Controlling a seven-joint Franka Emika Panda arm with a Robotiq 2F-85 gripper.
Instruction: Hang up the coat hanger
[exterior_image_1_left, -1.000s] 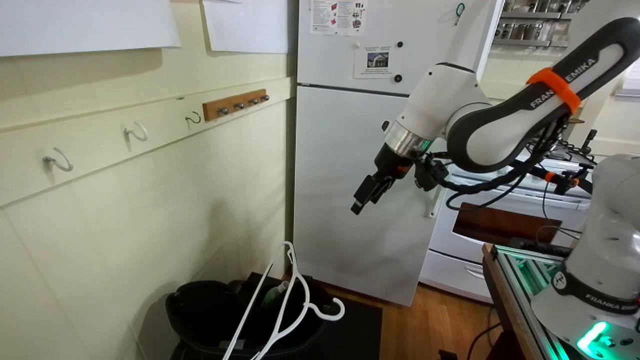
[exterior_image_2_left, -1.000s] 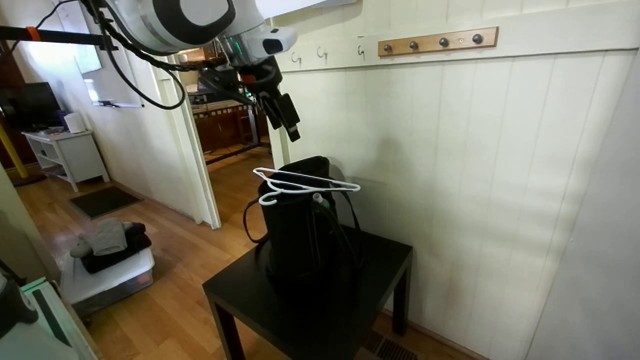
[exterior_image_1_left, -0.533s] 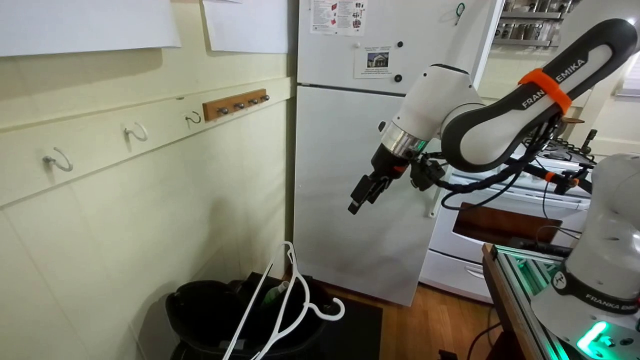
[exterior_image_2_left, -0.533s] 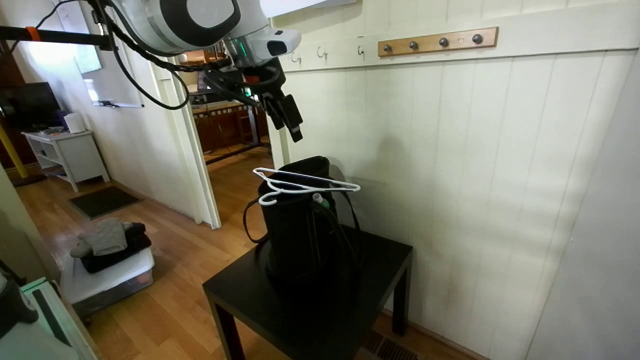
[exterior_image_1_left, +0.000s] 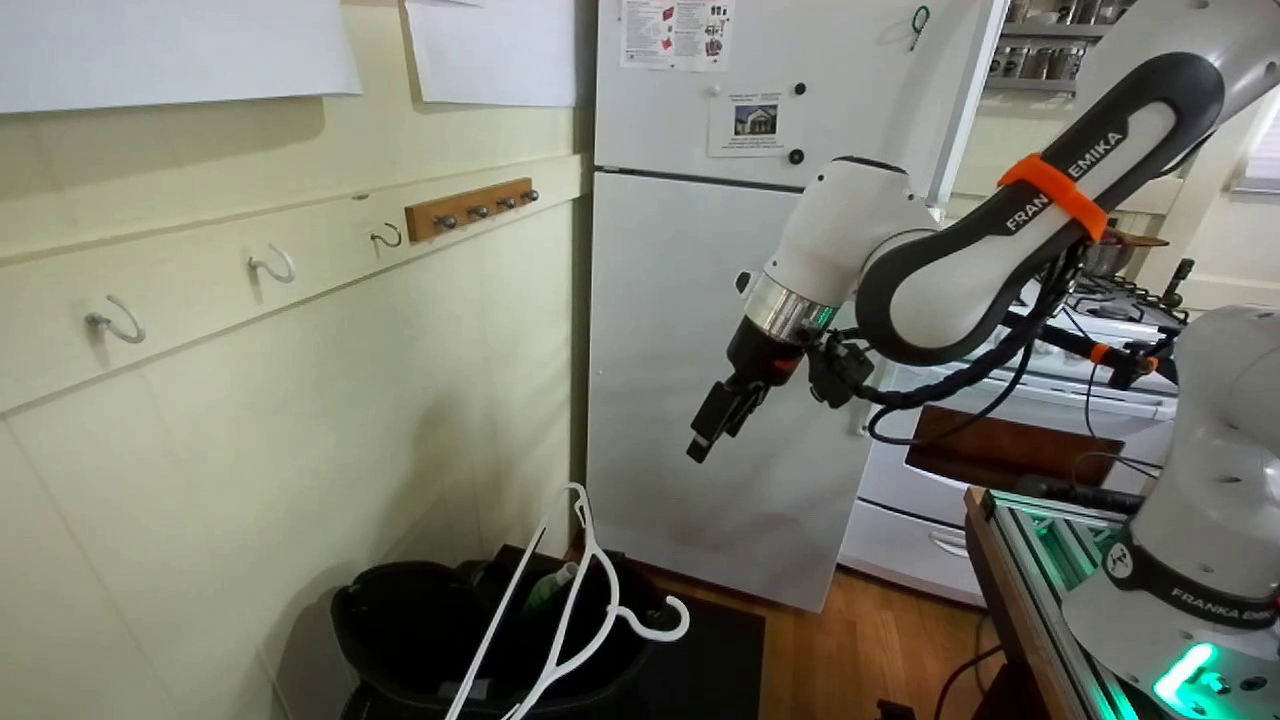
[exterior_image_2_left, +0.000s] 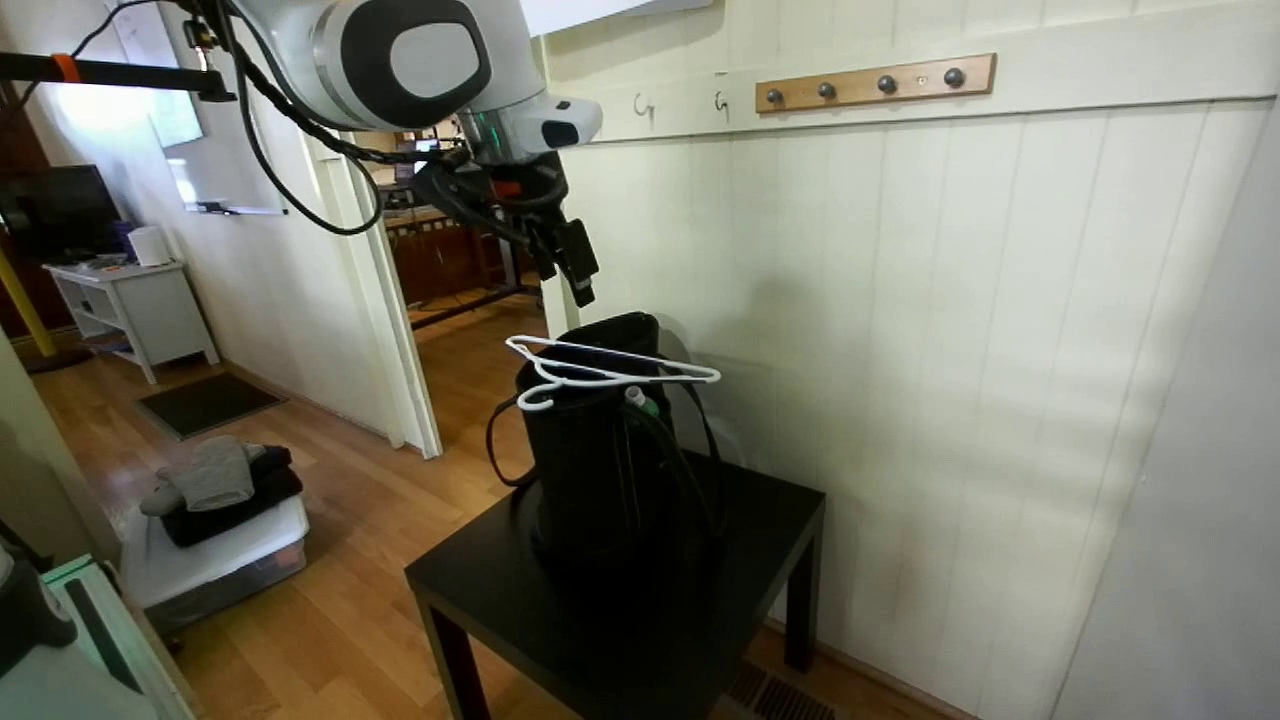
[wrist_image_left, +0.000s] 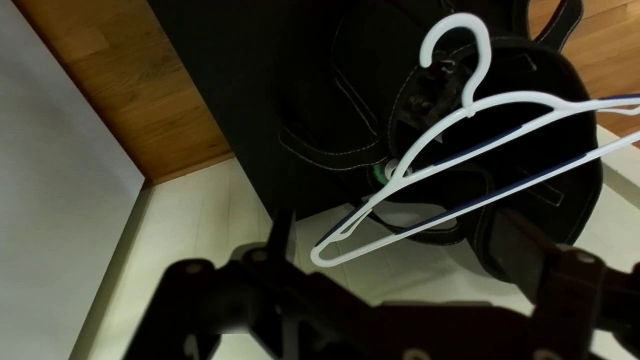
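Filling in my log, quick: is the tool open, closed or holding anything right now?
Tool: open, holding nothing; the white coat hanger is not in its grip.

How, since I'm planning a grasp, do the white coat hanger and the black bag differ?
Form: the coat hanger is thin bars with a hook; the black bag is a bulky container.
Colour: the hanger is mostly white, the bag black.
Pose: the hanger lies across the bag's open top; the bag stands on a table.
Shared: neither is held by the gripper.
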